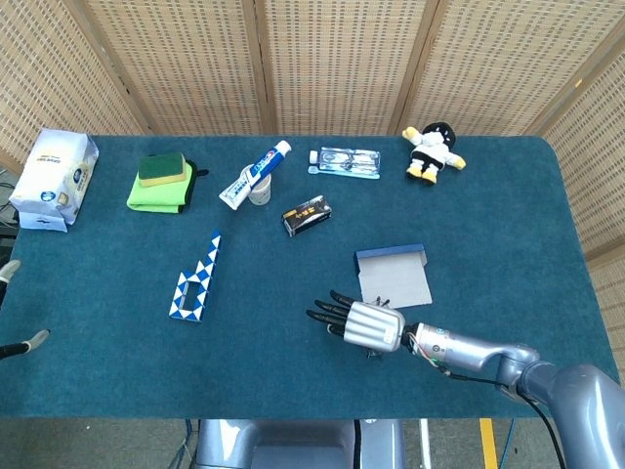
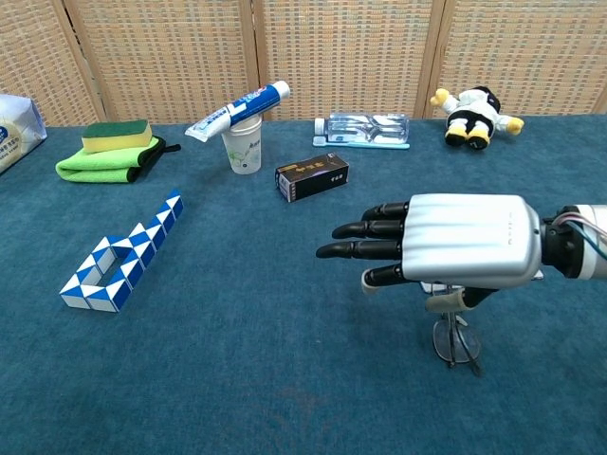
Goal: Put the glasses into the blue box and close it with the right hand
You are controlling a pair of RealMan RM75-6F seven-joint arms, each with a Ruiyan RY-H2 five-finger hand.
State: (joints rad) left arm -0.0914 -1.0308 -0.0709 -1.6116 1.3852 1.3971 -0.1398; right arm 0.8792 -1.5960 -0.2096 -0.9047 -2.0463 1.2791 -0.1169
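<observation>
The folded glasses [image 2: 453, 341] lie on the blue cloth near the front edge; the head view shows only a sliver of them [image 1: 371, 353] under the hand. My right hand [image 1: 361, 324] [image 2: 455, 251] hovers palm down just above them. Its fingers are stretched out to the left and its thumb hangs below, holding nothing. The blue box [image 1: 393, 277] lies open just behind the hand, white inside, with its blue wall at the far side. Only two fingertips of my left hand [image 1: 20, 305] show at the left edge, well apart.
A black carton [image 1: 307, 215], a cup with toothpaste [image 1: 257, 180], a clear case [image 1: 345, 161] and a plush toy [image 1: 433, 151] stand further back. A blue-white folding puzzle [image 1: 196, 277], a sponge on green cloth [image 1: 161, 182] and a white bag [image 1: 54, 178] lie to the left.
</observation>
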